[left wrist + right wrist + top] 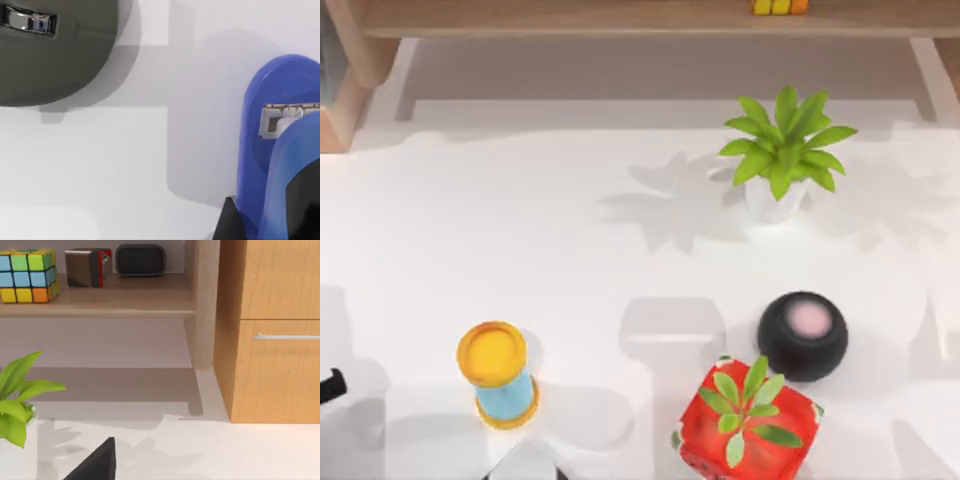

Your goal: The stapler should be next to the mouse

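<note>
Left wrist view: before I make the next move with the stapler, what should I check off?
1. Stapler in sight: ok, blue, close to the camera.
2. Mouse in sight: ok, dark, at the picture's edge.
3. Path between them free: ok, only bare table lies there.
4. Stapler beside the mouse: not ok, a strip of table separates them.
5. Left gripper holding the stapler firmly: cannot tell.
6. Right arm out of the way: ok, its wrist view faces the shelf, away from the work.
</note>
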